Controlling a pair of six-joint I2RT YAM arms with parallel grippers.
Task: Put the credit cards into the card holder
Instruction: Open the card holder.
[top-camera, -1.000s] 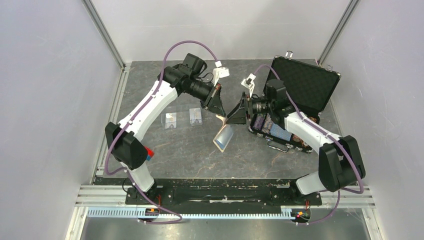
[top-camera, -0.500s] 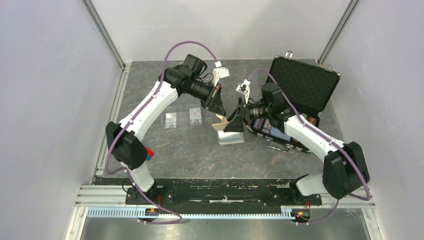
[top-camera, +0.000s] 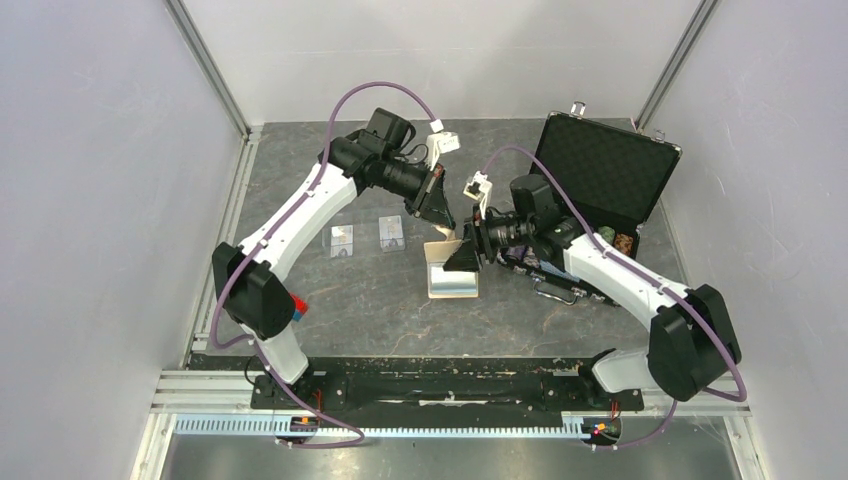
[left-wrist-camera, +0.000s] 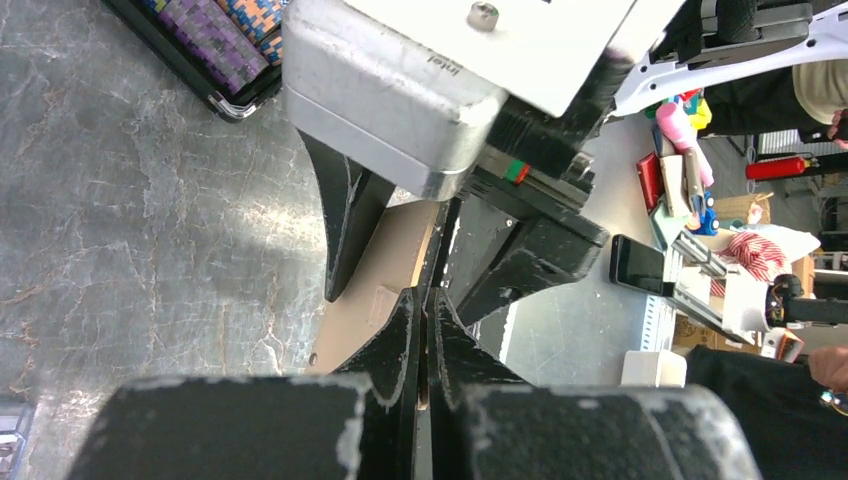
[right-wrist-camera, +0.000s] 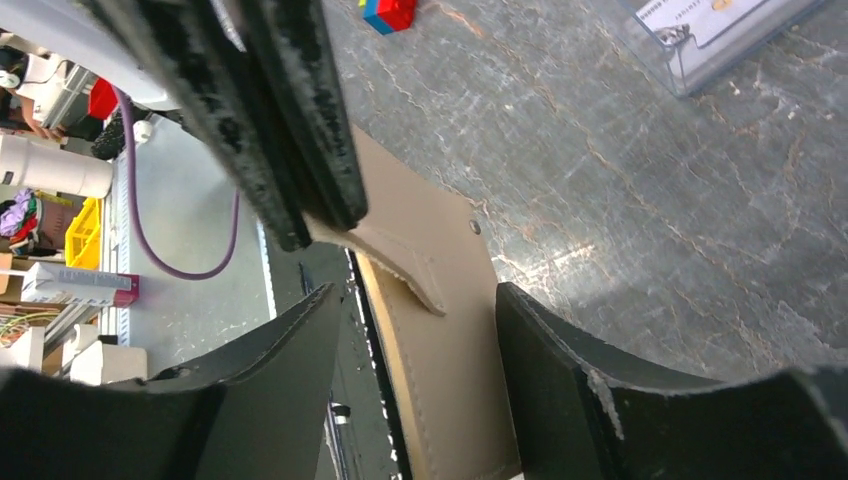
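Observation:
The tan card holder (top-camera: 455, 283) hangs unfolded above the table's centre, its pale inner side up. My left gripper (top-camera: 440, 222) is shut on its tan flap; the left wrist view shows the black fingertips (left-wrist-camera: 408, 330) pinching that thin flap (left-wrist-camera: 385, 270). My right gripper (top-camera: 463, 259) is open, its fingers (right-wrist-camera: 560, 370) straddling the holder's edge (right-wrist-camera: 450, 400) with a gap on one side. Two clear plastic cases (top-camera: 342, 241) (top-camera: 391, 233) sit side by side on the table left of the holder. One clear case (right-wrist-camera: 715, 25) shows in the right wrist view.
A black case (top-camera: 610, 165) stands open at the back right, with poker chips (top-camera: 527, 250) in its tray behind my right arm. A blue-red block (top-camera: 299, 306) lies near the left arm's base. Metal rails run along the left edge.
The right gripper moved toward the front and down onto the card holder. The holder swung from hanging tilted to hanging straight. The left gripper kept its hold on the flap.

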